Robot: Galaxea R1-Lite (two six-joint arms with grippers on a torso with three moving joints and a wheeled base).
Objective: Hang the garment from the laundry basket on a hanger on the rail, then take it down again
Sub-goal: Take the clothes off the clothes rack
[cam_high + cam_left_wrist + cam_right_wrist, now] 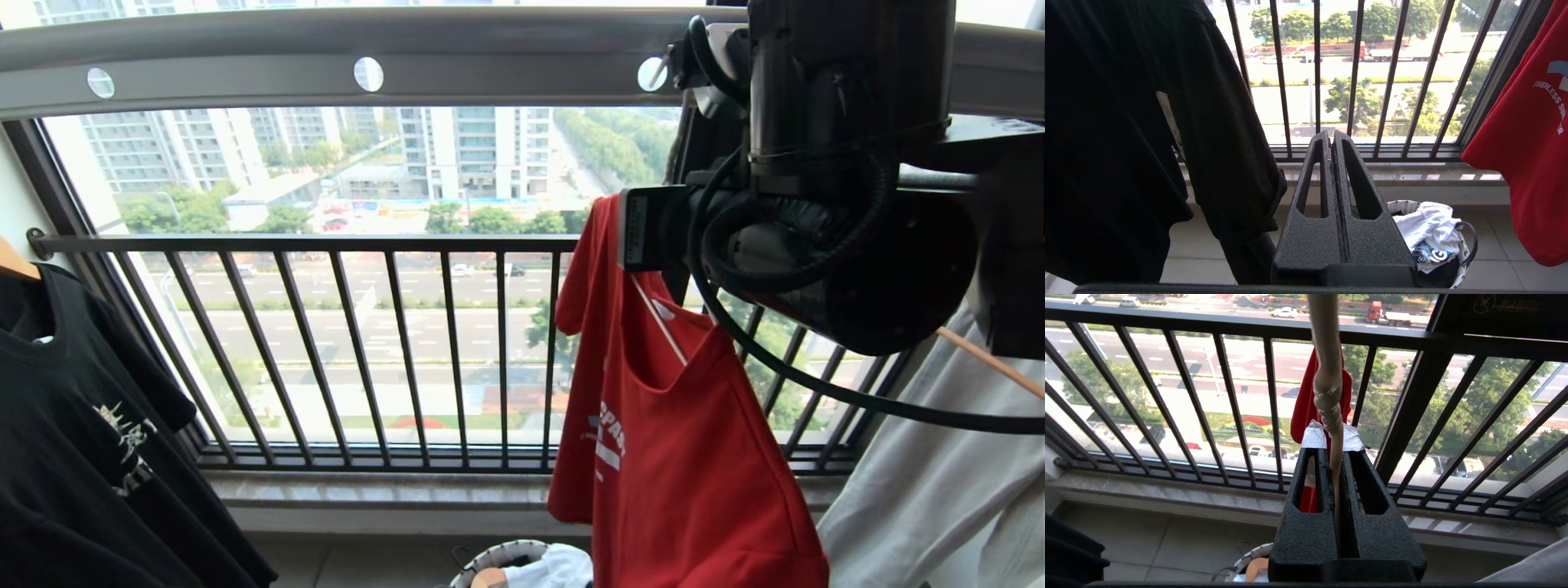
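The red garment (686, 457) hangs on the thin wire hanger (658, 320) just below my right arm (816, 204), under the grey rail (490, 49). In the right wrist view my right gripper (1333, 451) is shut on the hanger (1328, 396) right under its twisted neck, with the garment (1306, 404) behind it. The hook runs up out of sight, so I cannot tell whether it sits on the rail. The laundry basket (494, 559) stands on the floor below. My left gripper (1332, 136) is parked low, shut and empty.
A black T-shirt (82, 441) hangs at the left and a white garment (939, 490) on a wooden hanger at the right. The dark window railing (326, 245) runs behind. White cloth (1429, 228) lies in the basket (1400, 205).
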